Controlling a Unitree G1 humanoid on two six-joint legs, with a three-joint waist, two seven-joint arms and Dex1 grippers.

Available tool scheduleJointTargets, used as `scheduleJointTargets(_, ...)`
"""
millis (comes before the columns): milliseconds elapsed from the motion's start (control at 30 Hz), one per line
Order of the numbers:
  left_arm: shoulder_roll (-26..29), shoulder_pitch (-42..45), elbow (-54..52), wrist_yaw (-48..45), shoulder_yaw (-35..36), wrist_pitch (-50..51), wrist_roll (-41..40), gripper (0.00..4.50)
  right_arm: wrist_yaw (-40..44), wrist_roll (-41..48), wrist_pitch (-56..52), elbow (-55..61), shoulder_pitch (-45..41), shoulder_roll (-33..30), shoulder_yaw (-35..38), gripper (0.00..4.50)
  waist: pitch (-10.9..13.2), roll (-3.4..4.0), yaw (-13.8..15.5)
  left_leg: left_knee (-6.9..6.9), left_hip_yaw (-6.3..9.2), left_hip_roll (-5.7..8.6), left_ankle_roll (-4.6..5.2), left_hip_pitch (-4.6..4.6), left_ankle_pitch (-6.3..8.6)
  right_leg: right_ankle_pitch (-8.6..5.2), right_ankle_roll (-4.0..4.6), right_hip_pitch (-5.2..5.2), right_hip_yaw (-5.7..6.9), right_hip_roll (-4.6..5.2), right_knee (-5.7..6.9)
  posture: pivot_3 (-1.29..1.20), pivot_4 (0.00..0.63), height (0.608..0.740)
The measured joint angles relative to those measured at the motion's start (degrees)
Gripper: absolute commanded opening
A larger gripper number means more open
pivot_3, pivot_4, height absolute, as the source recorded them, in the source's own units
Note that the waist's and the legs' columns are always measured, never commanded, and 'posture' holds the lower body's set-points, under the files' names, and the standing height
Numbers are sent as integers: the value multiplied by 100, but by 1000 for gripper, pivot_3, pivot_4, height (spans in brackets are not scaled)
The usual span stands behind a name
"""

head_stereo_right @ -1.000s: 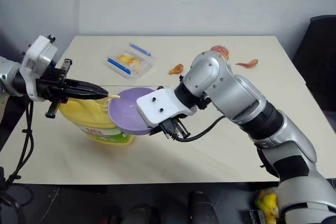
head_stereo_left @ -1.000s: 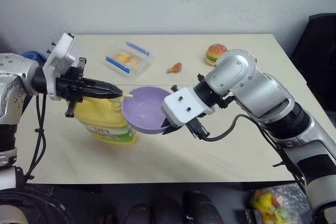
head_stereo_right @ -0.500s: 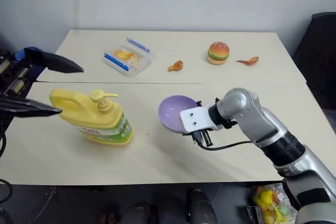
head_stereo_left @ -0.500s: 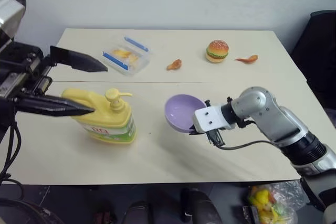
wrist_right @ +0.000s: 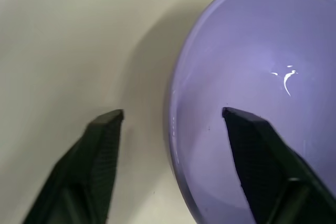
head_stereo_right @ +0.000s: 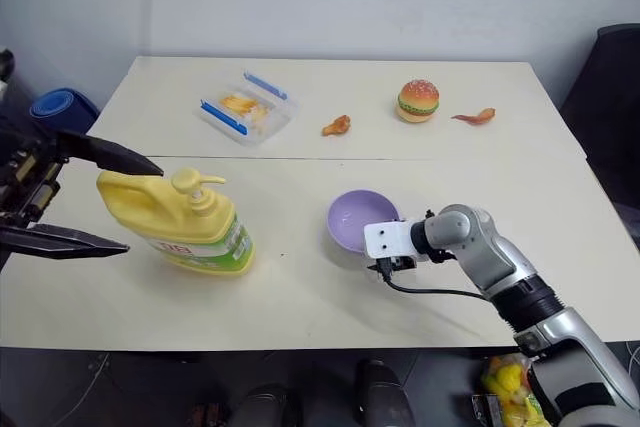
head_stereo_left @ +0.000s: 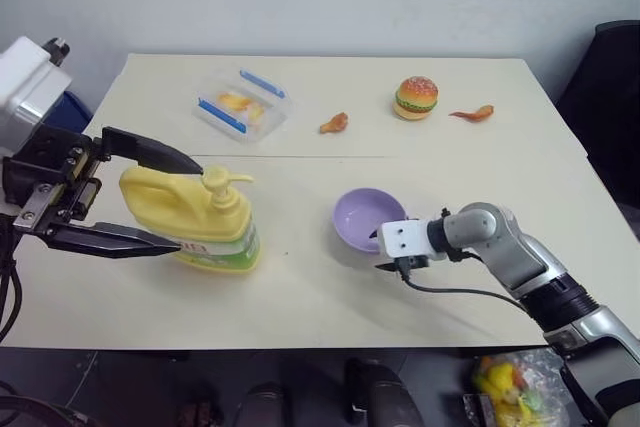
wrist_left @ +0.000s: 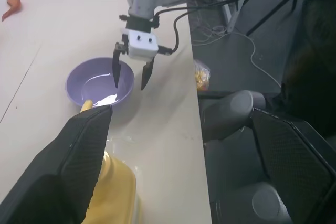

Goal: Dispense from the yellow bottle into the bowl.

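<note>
Right hand (head_stereo_left: 385, 257) now stands spread astride the near rim of the bowl (head_stereo_left: 362, 217), which sits on the worktop (head_stereo_left: 300, 297) instead of being held up at the pump; left hand (head_stereo_left: 150, 197) is released too, fingers wide in the air above the yellow bottle (head_stereo_left: 195, 222), no longer pressing its pump head. Bowl lies well to the right of the bottle; a pale streak glints inside it, so dispensing looks finished and both hands seem free to retreat.

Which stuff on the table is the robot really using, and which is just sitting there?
Using:
yellow bottle
purple bowl

Just sitting there:
toy burger
clear box with blue clips
two small orange bits
</note>
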State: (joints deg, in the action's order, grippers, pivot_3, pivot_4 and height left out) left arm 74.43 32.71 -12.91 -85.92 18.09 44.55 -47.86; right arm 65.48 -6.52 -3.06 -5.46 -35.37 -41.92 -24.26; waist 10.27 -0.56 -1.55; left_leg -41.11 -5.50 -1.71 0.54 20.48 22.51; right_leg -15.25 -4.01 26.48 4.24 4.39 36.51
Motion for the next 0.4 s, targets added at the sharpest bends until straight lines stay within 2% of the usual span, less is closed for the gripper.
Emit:
scheduleJointTargets(67,0,-135,88,0,2,-107,104,4500,170,356,-408,391,-3,-194,391,4479,3,3,3,0,1,-1,0,1,0,0,-1,0,1,-1,0,0,150,740)
scheduleJointTargets(200,73,-513,389,-1,265,-336,336,4500,682,1576,-1853,1189,3,-1025,1646,4479,5,5,30,3,4,-1,3,3,2,0,-1,-1,7,0,-7,0,150,740)
scheduleJointTargets(333,204,-803,721,-1,705,-335,452,4500,1461,2683,-3015,1281,297,-2186,2861,4479,8,9,87,5,1,-3,15,3,8,0,-1,-3,7,-3,-17,0,150,740)
scheduleJointTargets(400,284,-861,921,-1,969,-322,479,4500,1754,3155,-3485,1192,381,-2562,3456,4479,8,9,109,6,-8,-3,18,-6,10,1,-1,-7,1,-4,-42,0,150,740)
